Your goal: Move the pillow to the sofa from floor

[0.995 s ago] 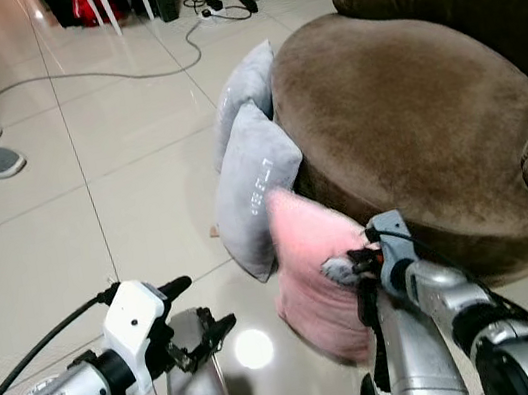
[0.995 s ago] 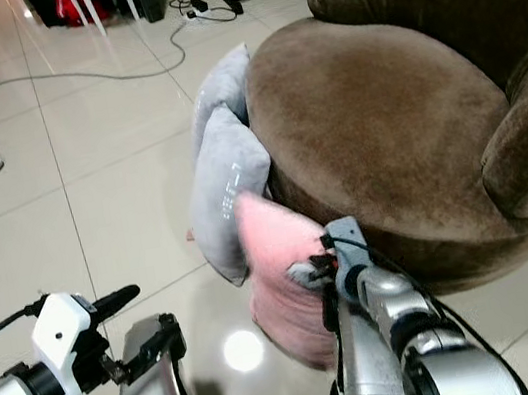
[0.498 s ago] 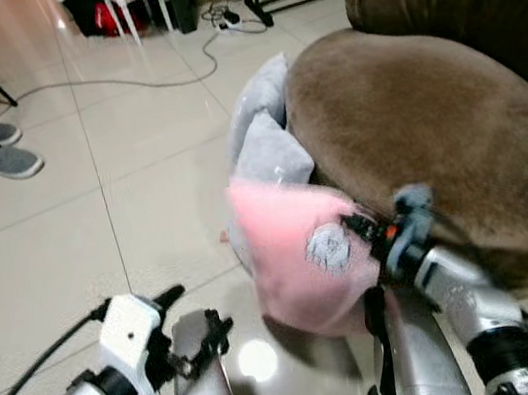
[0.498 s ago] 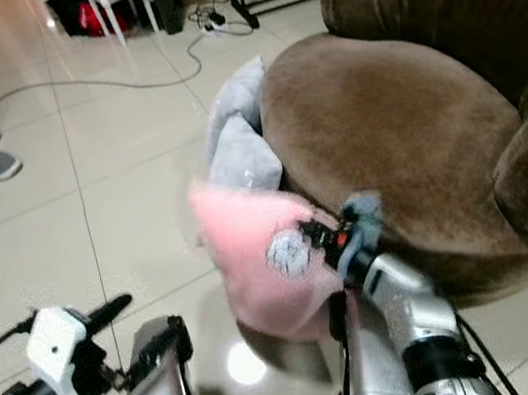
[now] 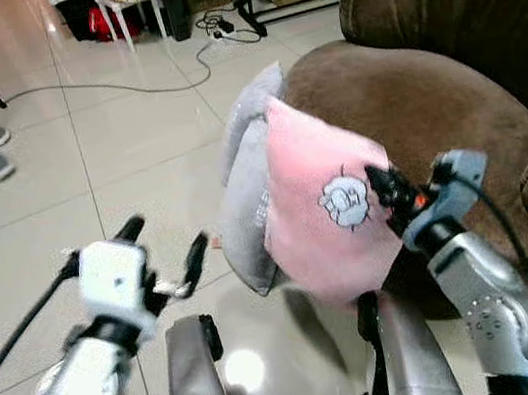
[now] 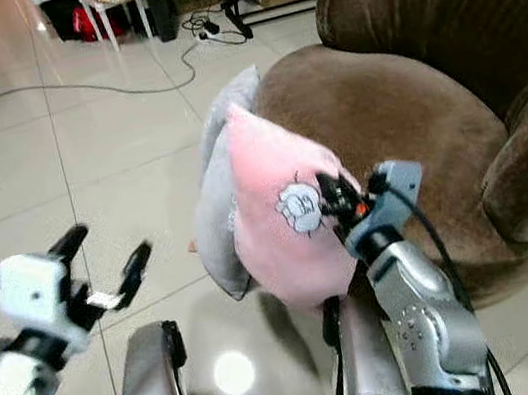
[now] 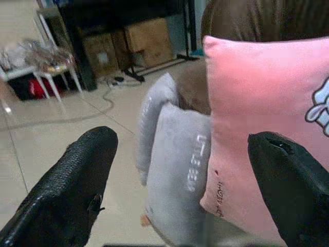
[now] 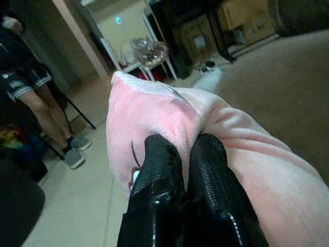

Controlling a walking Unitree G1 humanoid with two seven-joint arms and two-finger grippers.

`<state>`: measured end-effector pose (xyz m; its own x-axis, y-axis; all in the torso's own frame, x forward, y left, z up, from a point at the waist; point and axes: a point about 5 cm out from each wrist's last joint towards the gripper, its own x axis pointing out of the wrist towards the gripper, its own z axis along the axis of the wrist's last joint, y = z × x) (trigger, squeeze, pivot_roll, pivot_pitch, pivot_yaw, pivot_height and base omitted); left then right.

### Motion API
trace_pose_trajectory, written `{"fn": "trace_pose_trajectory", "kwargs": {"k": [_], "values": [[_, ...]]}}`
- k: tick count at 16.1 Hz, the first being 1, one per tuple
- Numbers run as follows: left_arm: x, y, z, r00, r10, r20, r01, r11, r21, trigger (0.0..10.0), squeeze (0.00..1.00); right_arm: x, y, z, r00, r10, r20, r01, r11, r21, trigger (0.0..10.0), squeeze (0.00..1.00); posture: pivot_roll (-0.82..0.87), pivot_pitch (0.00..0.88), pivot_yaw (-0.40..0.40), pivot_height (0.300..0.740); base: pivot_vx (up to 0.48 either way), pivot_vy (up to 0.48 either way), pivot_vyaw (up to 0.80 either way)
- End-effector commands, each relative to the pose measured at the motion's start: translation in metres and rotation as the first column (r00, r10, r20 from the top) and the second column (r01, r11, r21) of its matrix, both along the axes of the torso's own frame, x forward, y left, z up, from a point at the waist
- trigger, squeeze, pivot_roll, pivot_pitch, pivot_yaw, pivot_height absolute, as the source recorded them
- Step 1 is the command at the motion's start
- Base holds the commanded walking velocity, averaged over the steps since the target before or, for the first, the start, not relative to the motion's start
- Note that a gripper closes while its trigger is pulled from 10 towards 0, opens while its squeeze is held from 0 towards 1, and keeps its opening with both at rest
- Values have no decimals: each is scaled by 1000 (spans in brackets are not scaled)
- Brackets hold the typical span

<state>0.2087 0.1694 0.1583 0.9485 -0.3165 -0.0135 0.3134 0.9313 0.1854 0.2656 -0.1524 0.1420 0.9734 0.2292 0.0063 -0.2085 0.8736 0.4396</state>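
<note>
Head view: right gripper (image 5: pixel 380 183) pinches the pink pillow (image 5: pixel 326 202), lifted off the floor at the sofa (image 5: pixel 420 100) front edge. Carry step; next it likely needs swinging right over the seat. Two grey pillows (image 5: pixel 244 201) lean just left.

Left wrist: left gripper (image 7: pixel 180 170) spread wide, empty.

Right wrist: fingers (image 8: pixel 164 164) clamp a pink fold; a person (image 8: pixel 31 87) stands far behind.

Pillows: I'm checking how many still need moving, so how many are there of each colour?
Pink pillow, gripped at its edge by the right hand, lifted against the brown sofa: 1
Grey pillows, leaning on the sofa's side on the floor: 2
Total: 3
</note>
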Motion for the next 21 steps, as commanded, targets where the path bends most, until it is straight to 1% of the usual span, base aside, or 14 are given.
{"fn": "trace_pose_trajectory", "kwargs": {"k": [1,3,4,5,6,7,9,11,13,14,16,19,21], "values": [[0,-4,4,1000,18,21,-18,1000,17,10000,0,-4,1,21,998,-1,64,0,1000,18,10000,0,80,0,-9,531,0,0,0],[7,-1,8,997,66,46,-67,998,11,10000,0,-8,2,32,996,-8,85,8,1000,6,10000,0,64,0,-2,546,0,0,0],[10,0,10,994,87,63,-88,996,12,10000,0,-10,1,37,996,-32,80,33,999,-10,10000,0,55,0,4,556,0,0,0],[12,-1,10,994,85,75,-87,996,14,10000,0,-11,0,39,996,-50,74,51,999,-11,10000,0,56,0,4,566,0,0,0],[17,-2,7,991,114,76,-115,993,4,10000,0,-11,1,35,997,-64,50,65,998,-21,10000,0,49,0,12,581,0,0,0],[18,-1,7,987,137,79,-137,991,-5,10000,0,-11,1,33,997,-65,38,66,997,-30,10000,0,58,0,4,591,0,0,0],[18,2,14,983,155,99,-156,988,1,10000,0,-6,7,42,998,-47,52,48,999,-12,10000,0,75,0,-6,616,0,0,0],[23,8,18,977,176,120,-179,984,16,10000,0,2,8,50,996,-41,77,43,999,-17,10000,0,84,0,-15,636,0,0,0],[25,9,21,975,179,134,-182,983,9,10000,0,4,10,54,995,-50,86,50,999,-6,10000,0,82,0,-9,651,0,0,0],[28,9,21,974,181,137,-184,983,11,10000,0,5,11,55,994,-53,90,53,999,5,10000,0,82,0,-12,661,0,0,0],[30,6,17,974,186,128,-190,981,24,10000,0,8,9,50,995,-78,60,77,997,7,10000,0,77,0,-7,681,0,0,0],[35,4,19,973,185,142,-188,982,8,10000,0,13,10,52,996,-73,56,72,997,30,10000,0,73,0,-13,711,0,0,0],[38,3,18,972,186,144,-189,982,4,10000,0,16,9,53,995,-72,62,70,997,38,10000,0,60,0,-4,731,0,0,0]]}}
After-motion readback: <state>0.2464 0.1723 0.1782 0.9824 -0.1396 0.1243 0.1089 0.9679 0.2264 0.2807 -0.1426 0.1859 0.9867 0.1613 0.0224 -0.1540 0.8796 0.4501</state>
